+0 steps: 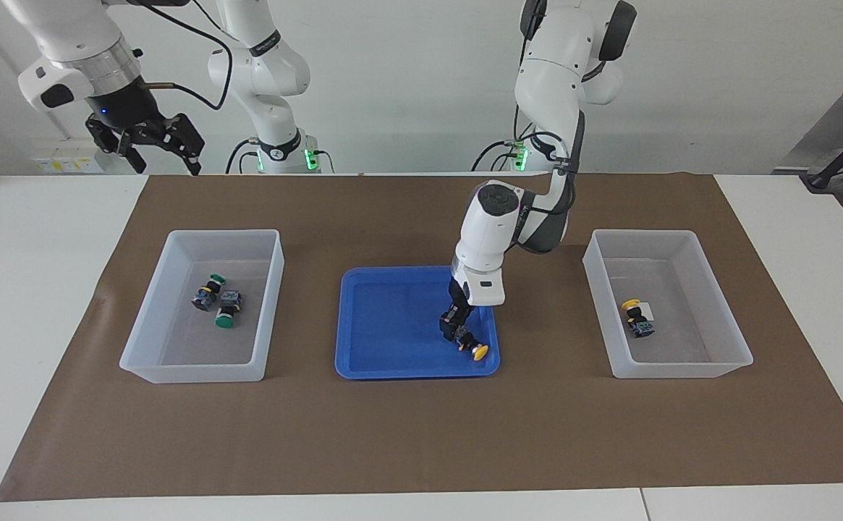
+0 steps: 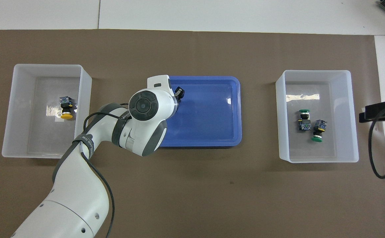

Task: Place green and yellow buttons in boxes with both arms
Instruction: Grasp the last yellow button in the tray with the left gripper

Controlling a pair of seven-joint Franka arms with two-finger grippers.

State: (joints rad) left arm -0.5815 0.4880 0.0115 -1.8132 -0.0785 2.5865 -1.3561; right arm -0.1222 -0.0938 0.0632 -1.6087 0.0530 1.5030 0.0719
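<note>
Inside blue tray (image 1: 363,362) — one yellow button (image 1: 473,349), lying flat, cap pointing away from robots, clamped by left tool (image 1: 457,334); right tool (image 1: 147,141) wide, raised.

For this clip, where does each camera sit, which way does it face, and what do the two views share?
Facing view: high across the table, facing the robots; both arms show, left gripper shut on the yellow button in the blue tray, right gripper open, waiting raised.
Overhead view: above the robots' end, looking steeply down; left arm shows.
Shared: tray and both boxes.
</note>
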